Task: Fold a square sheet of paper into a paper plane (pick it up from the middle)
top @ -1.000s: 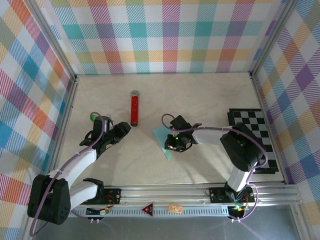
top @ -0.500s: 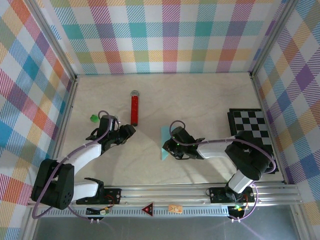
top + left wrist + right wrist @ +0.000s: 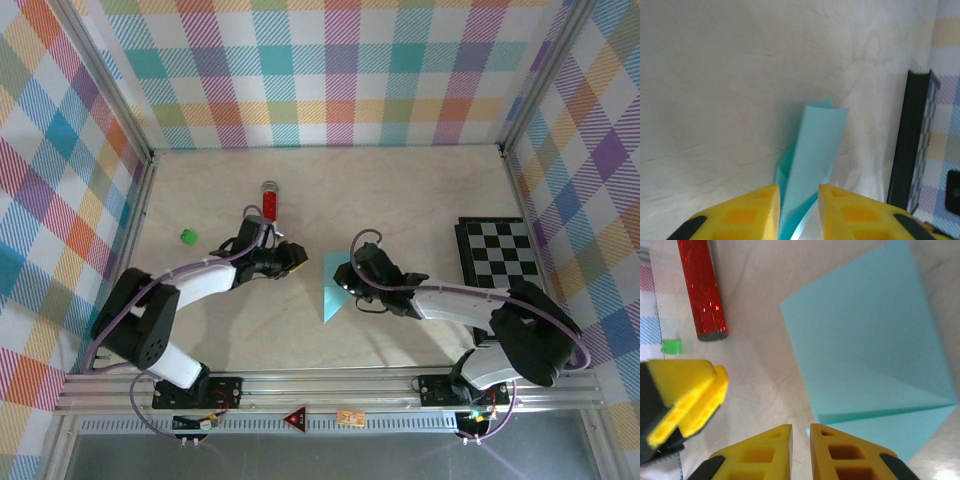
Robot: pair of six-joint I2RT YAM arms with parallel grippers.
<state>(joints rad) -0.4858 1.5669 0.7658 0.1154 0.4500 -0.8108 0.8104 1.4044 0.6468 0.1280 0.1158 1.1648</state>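
The left arm has swung rightward across the near end of the red glittery tube (image 3: 269, 203). It now covers that end, and the left gripper (image 3: 297, 256) has come up to the sheet of light cyan paper (image 3: 331, 295). The right arm has drawn back and lifted.

The paper lies on the pale bench (image 3: 420, 190), just right of the tube's near end and folded into a wedge that points away from the tube.

In the left wrist view a raised flap of the paper (image 3: 815, 150) runs down between the yellow fingers (image 3: 752, 210), which stand a little apart. I cannot tell whether they pinch it.

The right gripper (image 3: 347, 283) sits at the paper's far side from the tube. Its fingers (image 3: 827, 452) are almost together, and a fold edge of the paper (image 3: 870, 340) reaches their tips. A grip cannot be told.

A small green block (image 3: 187, 236) lies left of the tube, and the black-and-white checkered board (image 3: 505, 265) lies well apart to its right.
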